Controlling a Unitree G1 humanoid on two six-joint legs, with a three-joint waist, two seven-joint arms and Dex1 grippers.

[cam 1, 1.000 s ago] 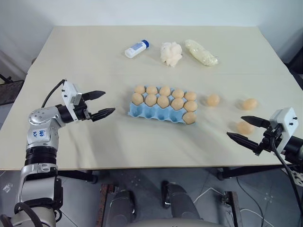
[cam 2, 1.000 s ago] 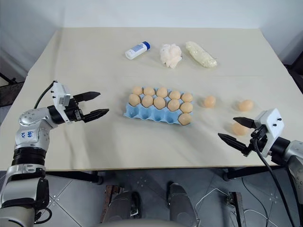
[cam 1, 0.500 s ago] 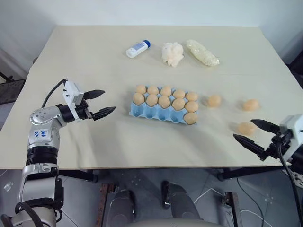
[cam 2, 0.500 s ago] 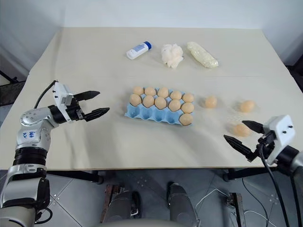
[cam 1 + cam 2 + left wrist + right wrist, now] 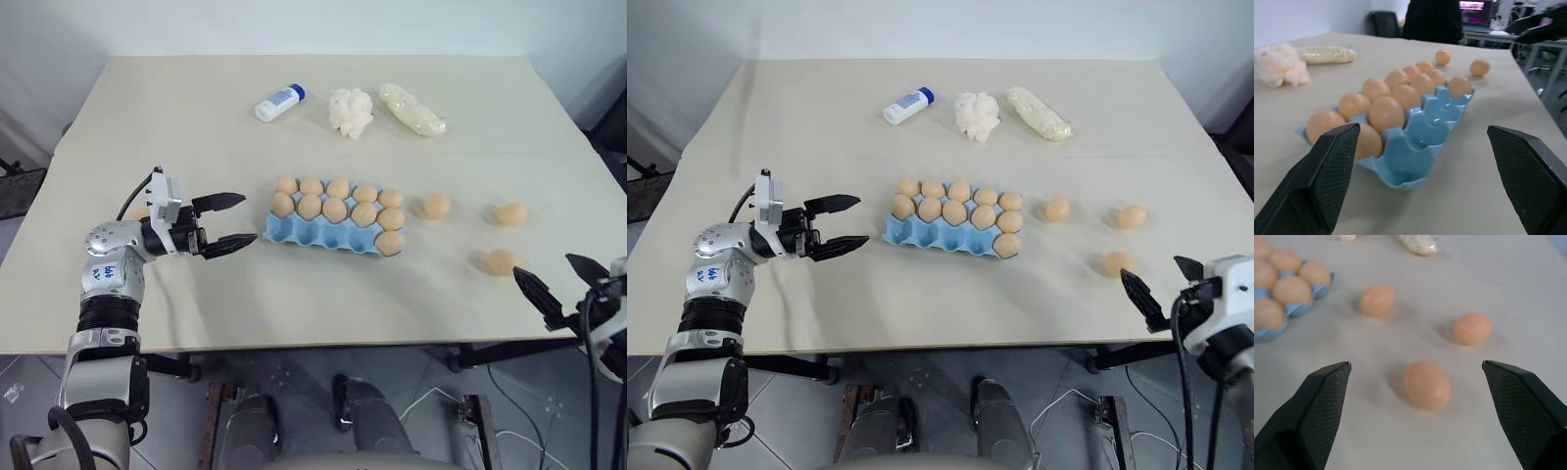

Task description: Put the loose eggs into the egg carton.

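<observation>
- Tabletop (image 5: 196,108): beige, carried everything.
- Egg carton (image 5: 294,233): light blue, lidless, mid-tabletop. Long axis ran left-right, tilted slightly so its right end sat nearer the robot. Eleven eggs were seated; four cups in the near row looked empty.
- Left pincer (image 5: 230,223): wide open, empty, level, aimed at the carton's left end, just beside it, not touching.
- Right pincer (image 5: 1164,282): wide open, empty, at the near right tabletop edge, aimed toward the loose eggs on the right.
- Loose eggs: one at the left, mostly hidden behind the left pincer's wrist, and three right of the carton, apart from each other — nearest egg (image 5: 1427,384), middle egg (image 5: 437,206), far-right egg (image 5: 511,213).
- Nearest egg's long axis looked angled across the right pincer's line; hard to be sure.
- Step in hand, judged: right pincer should straddle the nearest egg, centred, close gently across the short axis, lift clear.
- Risk: an egg could roll if nudged by one finger first.
</observation>
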